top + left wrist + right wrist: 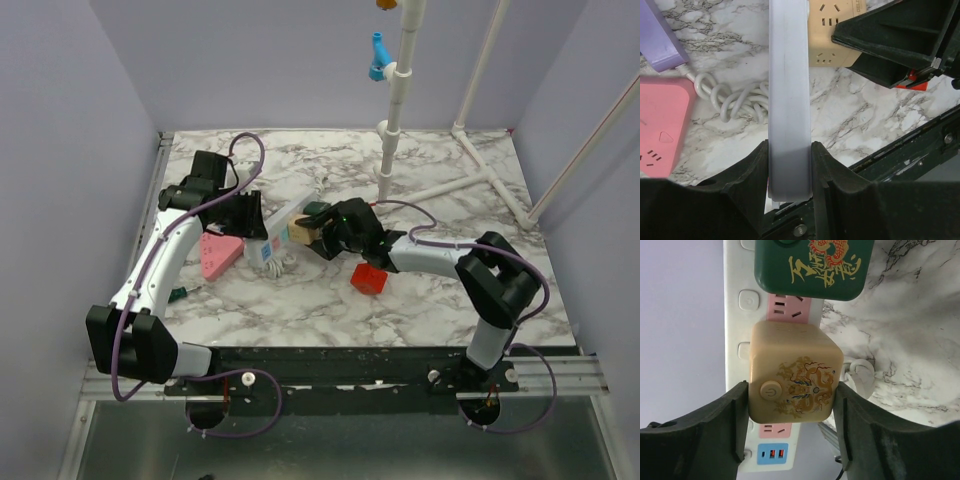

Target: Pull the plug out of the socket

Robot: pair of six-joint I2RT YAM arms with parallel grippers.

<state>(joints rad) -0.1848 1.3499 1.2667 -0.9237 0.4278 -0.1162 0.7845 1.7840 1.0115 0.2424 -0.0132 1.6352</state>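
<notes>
The long white power strip (268, 243) is held up at a slant over the marble table. My left gripper (788, 150) is shut on the strip's white body (787, 90), one finger on each side. A beige cube plug with a gold dragon (795, 372) sits on the strip's face (736, 320) over the pink outlets (790, 310). My right gripper (791, 390) is shut on this plug, its pads on both sides. A dark green cube plug (812, 267) sits further along the strip. In the top view the two grippers (252, 218) (318, 235) meet at the strip.
A pink triangular socket (218, 252) lies left of the strip, with a purple bar (660, 37) and the coiled white cord (740, 102) beside it. A red cube (368, 279) sits under my right forearm. A white pipe frame (395, 120) stands at the back.
</notes>
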